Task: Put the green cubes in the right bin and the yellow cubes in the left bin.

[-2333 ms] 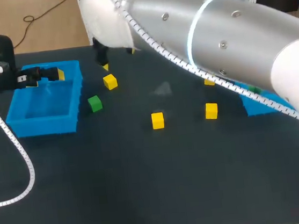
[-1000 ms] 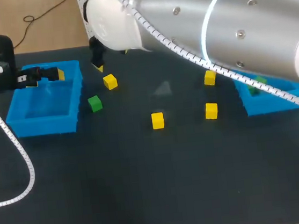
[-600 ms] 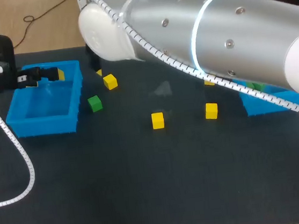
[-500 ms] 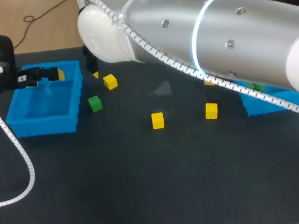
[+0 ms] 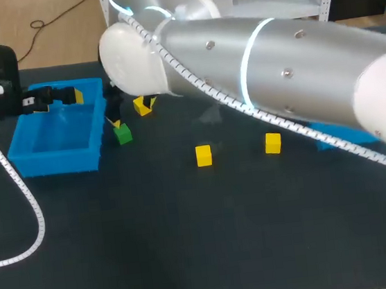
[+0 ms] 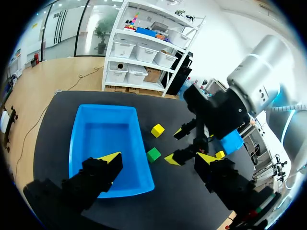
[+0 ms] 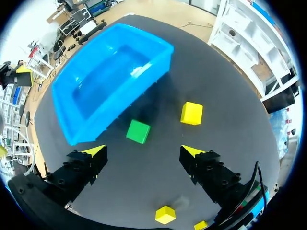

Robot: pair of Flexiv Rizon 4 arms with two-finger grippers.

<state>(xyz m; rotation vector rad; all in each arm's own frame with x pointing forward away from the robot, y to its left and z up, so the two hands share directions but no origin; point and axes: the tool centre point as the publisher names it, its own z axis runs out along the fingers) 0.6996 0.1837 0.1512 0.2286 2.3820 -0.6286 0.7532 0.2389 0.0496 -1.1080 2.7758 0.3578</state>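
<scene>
Since the earlier frames the right gripper (image 7: 144, 151) has been carried from the table's far edge down towards 7 o'clock and is now found low over the green cube (image 5: 123, 133); the cubes, the bins and the left arm are seen where they were. Its fingers are spread wide with nothing held, and in the right wrist view the green cube is seen just ahead of the gap between the yellow tips, untouched. The green cube is set on the dark table (image 5: 190, 242) just beside the left bin (image 5: 55, 162), at the bin's 3 o'clock. A far yellow cube (image 5: 142, 107) is found close by at 1 o'clock of the green cube, partly hidden by the right arm. A middle yellow cube (image 5: 204, 155) lies near the table's centre, at 4 o'clock from the green one, and an outer yellow cube (image 5: 272, 143) is placed at its 3 o'clock, apart from it. The right bin (image 5: 328, 141) is largely covered by the right arm at the table's 3 o'clock side. The left gripper (image 5: 67, 97) is held above the far rim of the left bin, at the bin's 12 o'clock, its fingers parted and empty.
</scene>
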